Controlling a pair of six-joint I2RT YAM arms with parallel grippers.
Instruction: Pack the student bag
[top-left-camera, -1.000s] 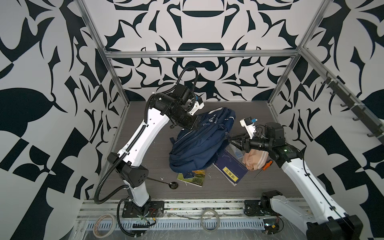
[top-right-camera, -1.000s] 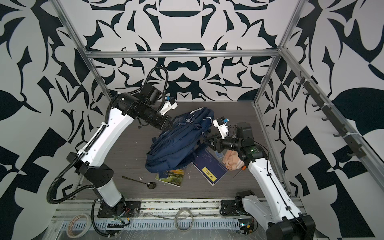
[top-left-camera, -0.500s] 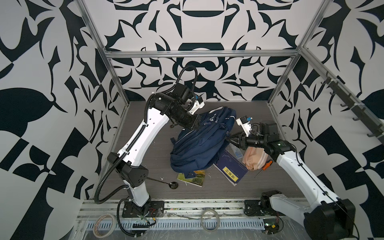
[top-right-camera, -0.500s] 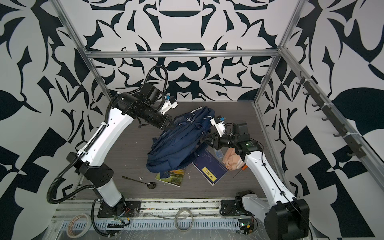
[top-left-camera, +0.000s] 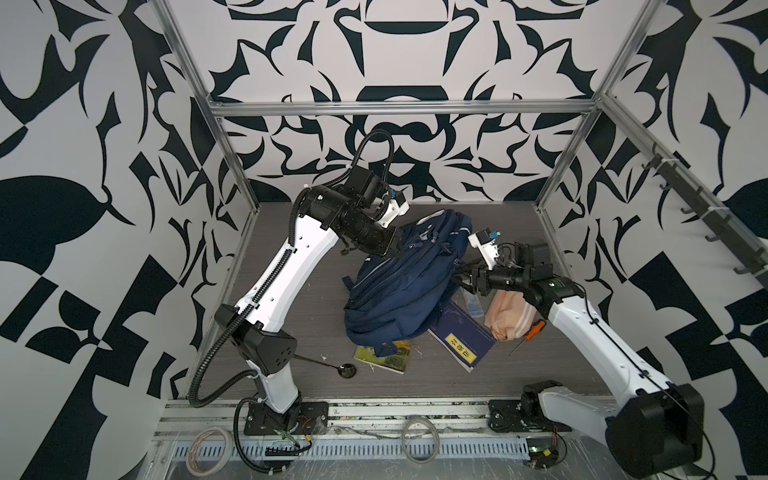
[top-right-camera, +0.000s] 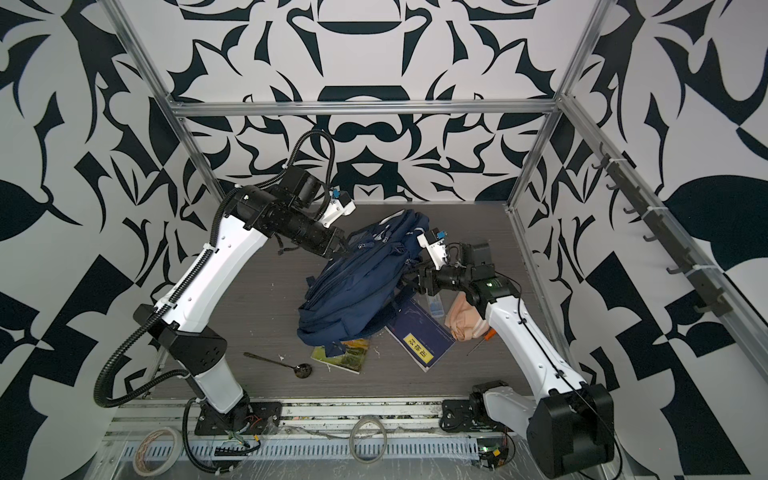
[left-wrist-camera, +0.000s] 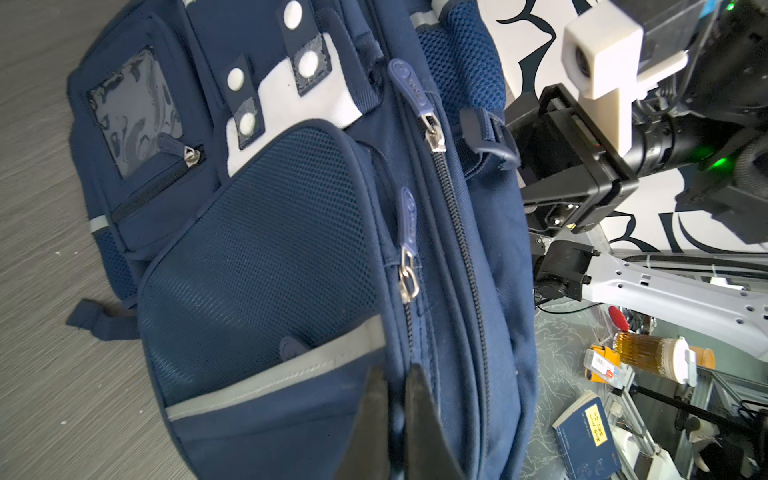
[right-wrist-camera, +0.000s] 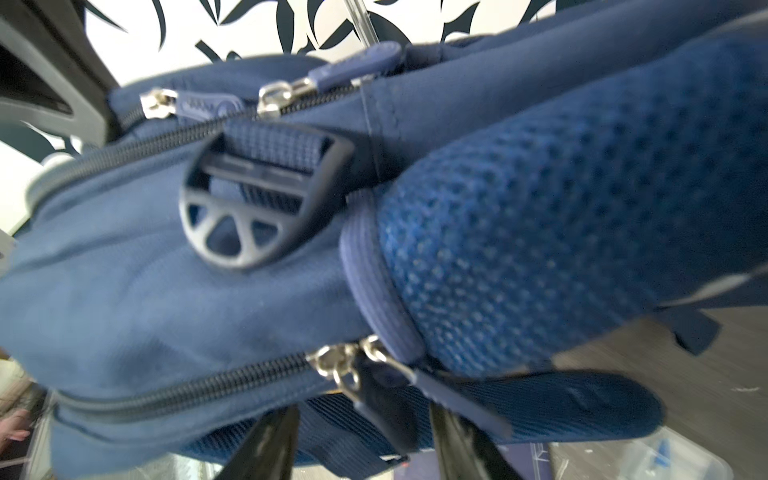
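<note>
Finds the student bag (top-left-camera: 399, 286) at the centre of both top views, lower end on the table (top-left-camera: 316, 316), upper end raised toward the back wall. Pinches a fold of its navy fabric beside a zip seam with the left gripper (left-wrist-camera: 397, 428), closed tight at the bottom edge of the left wrist view; probably meant to prop the bag up and tension it for unzipping. Poses the right gripper (right-wrist-camera: 365, 444) against the bag's right side in the top views, fingers (right-wrist-camera: 266, 444) parted about halfway at the bottom of the right wrist view, straddling a dark zip pull (right-wrist-camera: 386, 411) without visibly gripping it; looks like lining up for a tug on that zip. Has the blue book (top-left-camera: 461, 340), green-covered booklet (top-left-camera: 384, 357) and peach pouch (top-left-camera: 509, 311) out on the table at lower right of the bag, the first two partly under it, likely waiting to go in. Shows a yellow label (top-left-camera: 459, 348) with dark characters on the blue book, too small to read. Shows an embossed mark on the zip pulls (left-wrist-camera: 409, 87), not legible; no writing seen in the clear window pocket (left-wrist-camera: 133, 112)
</note>
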